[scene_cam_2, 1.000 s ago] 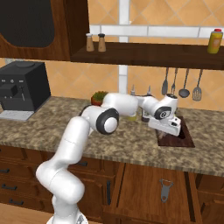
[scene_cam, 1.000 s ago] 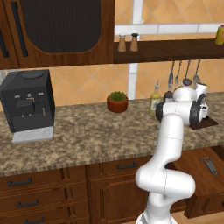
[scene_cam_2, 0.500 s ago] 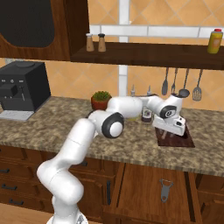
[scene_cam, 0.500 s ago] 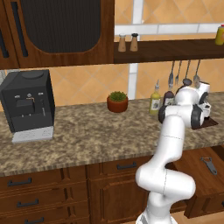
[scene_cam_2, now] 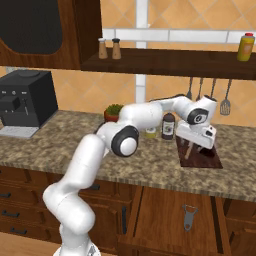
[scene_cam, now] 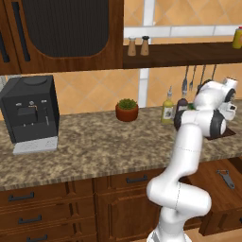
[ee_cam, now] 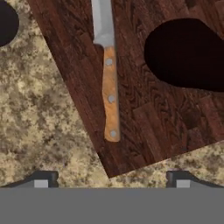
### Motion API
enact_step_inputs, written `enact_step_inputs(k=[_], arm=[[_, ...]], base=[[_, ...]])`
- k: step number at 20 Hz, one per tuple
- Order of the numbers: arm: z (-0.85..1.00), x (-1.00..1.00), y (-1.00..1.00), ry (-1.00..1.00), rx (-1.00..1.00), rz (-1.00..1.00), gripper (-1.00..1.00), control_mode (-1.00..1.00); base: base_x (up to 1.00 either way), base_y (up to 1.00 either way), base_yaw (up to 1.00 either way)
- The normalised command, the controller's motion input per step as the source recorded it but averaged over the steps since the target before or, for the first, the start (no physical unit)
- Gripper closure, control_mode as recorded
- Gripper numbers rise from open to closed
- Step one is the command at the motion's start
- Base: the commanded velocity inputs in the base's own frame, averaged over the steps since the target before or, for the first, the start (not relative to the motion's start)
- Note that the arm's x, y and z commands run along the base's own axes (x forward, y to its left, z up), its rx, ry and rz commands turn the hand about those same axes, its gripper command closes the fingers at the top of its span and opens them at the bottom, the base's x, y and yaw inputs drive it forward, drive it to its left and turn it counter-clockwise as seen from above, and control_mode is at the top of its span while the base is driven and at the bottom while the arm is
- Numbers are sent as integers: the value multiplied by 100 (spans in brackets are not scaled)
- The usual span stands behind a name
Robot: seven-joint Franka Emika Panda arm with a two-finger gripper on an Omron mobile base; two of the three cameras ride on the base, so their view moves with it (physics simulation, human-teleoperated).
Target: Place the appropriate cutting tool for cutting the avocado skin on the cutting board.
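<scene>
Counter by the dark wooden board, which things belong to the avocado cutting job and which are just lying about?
Part of the job:
- wooden-handled knife with pale grey blade, lying on the board
- very dark rounded avocado
- dark reddish-brown cutting board
- gripper, open above them

Just lying about:
- black coffee machine
- potted green plant
- yellow oil bottle
- dark bottle

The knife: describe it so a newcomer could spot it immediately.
On the speckled stone counter lies a dark reddish wooden cutting board. The knife lies flat on it beside the dark rounded avocado. Its pale grey blade and light wooden handle with three rivets set it apart.
</scene>
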Motion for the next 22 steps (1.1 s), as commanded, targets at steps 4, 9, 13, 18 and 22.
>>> enact_step_inputs(k=[4,9,13,18,22], arm=[[54,-92,55,-17,-4,1,-100,-100],[15,-100,84,-18,-21,8,-100,-100],[0,-100,100,-24,-28,3,-100,-100],[23,-100,94,-12,-19,1,-100,-100],[63,-97,69,5,-4,0,-100,-100]], base=[[0,0,0],[0,0,0],[0,0,0],[0,0,0],[0,0,0]])
